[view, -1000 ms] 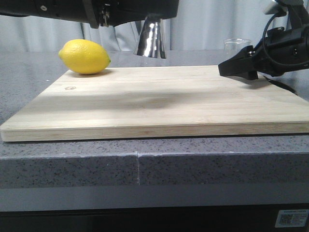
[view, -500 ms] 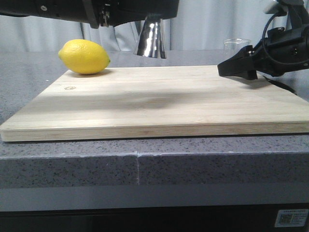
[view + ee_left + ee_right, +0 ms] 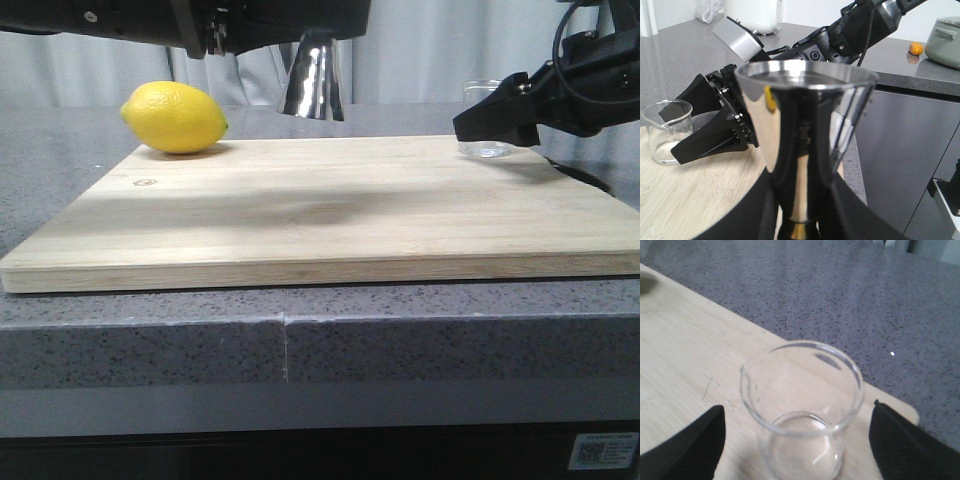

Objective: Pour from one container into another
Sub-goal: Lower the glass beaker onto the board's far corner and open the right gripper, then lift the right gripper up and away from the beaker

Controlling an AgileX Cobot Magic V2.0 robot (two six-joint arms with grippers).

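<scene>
1. The glass beaker [image 3: 490, 118] stands upright at the far right corner of the wooden cutting board [image 3: 330, 205]; in the front view it is partly hidden behind the black fingers of the right gripper [image 3: 487, 122].
2. In the right wrist view the beaker [image 3: 802, 407] sits between the two black fingertips [image 3: 682, 447]; the jaws are spread wide, one tip on each side of the glass, and both tips stand clear of its wall; its pour lip faces one of the tips; the beaker looks empty, though a thin film of liquid could not be told from the glass.
3. The left wrist view shows the same pairing from the other side; the beaker [image 3: 666, 131] rests on the board with the right gripper's fingers [image 3: 710, 145] just beside it.
4. The steel jigger [image 3: 313, 78] hangs above the far edge of the board, its lower cone showing below the left gripper [image 3: 300, 25] in the front view; in the left wrist view the jigger [image 3: 805, 135] is upright, its gold band low at the waist, and the left jaws are closed around that waist.
5. A lemon [image 3: 175, 117] lies on the far left corner of the board, well apart from both beaker and jigger; the board itself lies on a grey speckled countertop [image 3: 300, 340].
</scene>
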